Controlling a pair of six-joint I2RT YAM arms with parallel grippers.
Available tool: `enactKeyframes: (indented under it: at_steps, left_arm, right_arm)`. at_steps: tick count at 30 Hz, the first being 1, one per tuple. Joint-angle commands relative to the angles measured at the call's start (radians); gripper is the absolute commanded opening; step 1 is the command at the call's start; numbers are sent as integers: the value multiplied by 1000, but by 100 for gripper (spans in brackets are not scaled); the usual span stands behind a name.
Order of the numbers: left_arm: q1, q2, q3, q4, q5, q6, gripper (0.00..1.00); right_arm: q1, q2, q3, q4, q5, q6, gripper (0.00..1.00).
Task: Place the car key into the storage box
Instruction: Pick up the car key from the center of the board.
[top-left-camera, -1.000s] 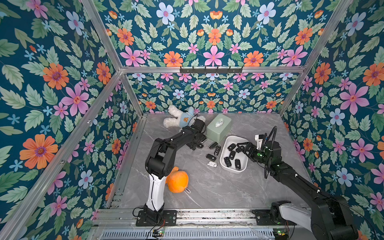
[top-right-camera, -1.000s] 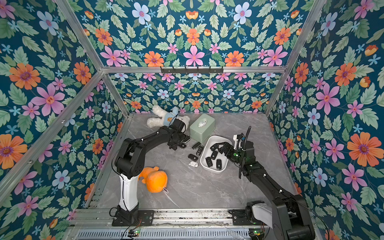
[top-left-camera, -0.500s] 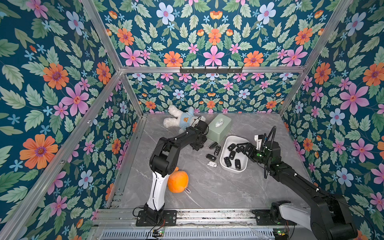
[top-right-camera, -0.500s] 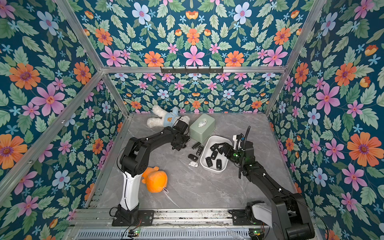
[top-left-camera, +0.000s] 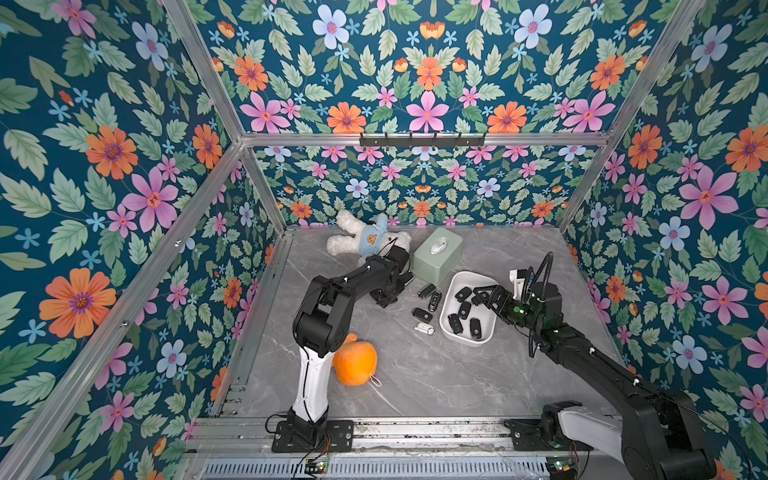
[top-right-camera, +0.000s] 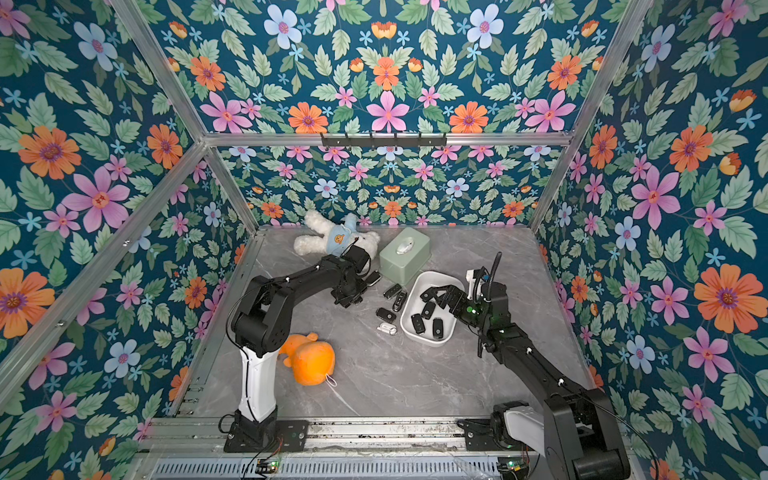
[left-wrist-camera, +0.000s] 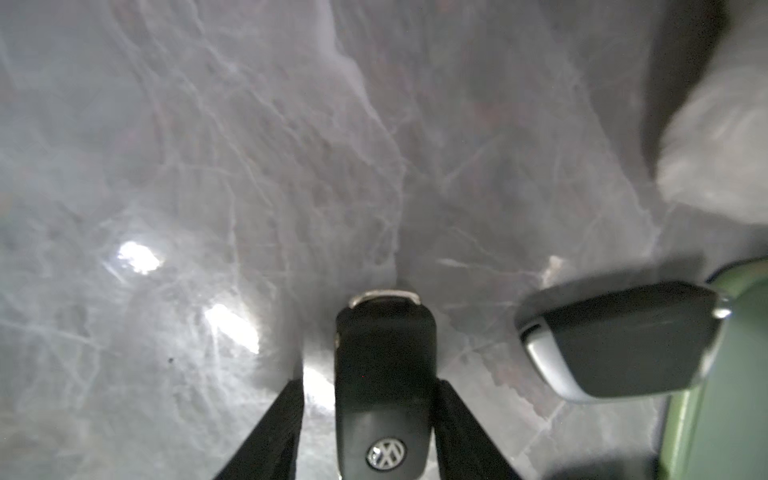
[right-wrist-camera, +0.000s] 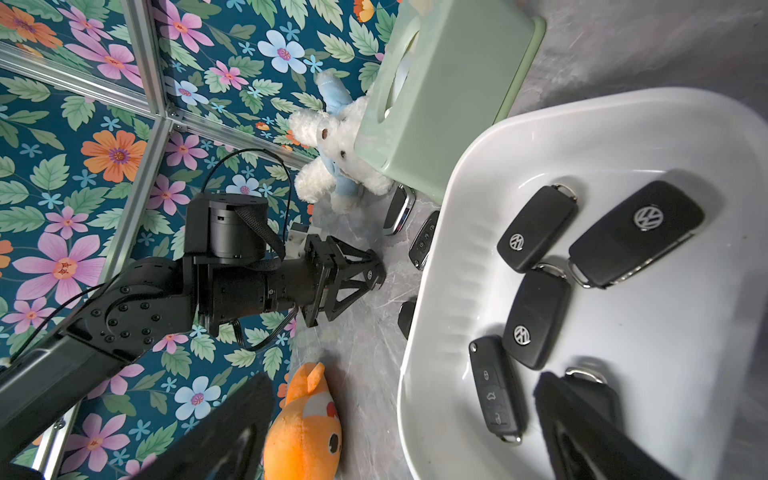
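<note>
A black car key with a silver badge lies on the grey marble table between the fingers of my left gripper. One finger touches its side, and a strip of table shows between the key and the other finger, so the jaws stand narrowly open. In both top views this gripper points down left of the storage box and hides the key. The white storage box holds several black keys. My right gripper hangs wide open over it, holding nothing.
Several more keys lie on the table left of the box, one against the pale green box. A white teddy lies at the back. An orange plush sits by the left arm's base.
The left gripper's jaws have drawn in around the car key on the table. The right arm has stayed over the box.
</note>
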Motion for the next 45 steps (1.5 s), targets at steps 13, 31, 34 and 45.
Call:
enactKeyframes:
  at_steps: [13, 31, 34, 45]
  left_arm:
    - [5, 61, 15, -27, 10, 47, 46]
    - [-3, -99, -5, 18, -54, 167, 31]
    - [-9, -151, -12, 20, -83, 203, 31]
    - [-71, -286, -33, 80, -99, 423, 31]
  right_arm:
    - [0, -18, 3, -11, 29, -17, 99]
    - [0, -16, 37, -46, 16, -14, 99]
    - [0, -15, 40, -57, 15, -10, 99]
    - [0, -34, 41, -121, 34, 24, 99]
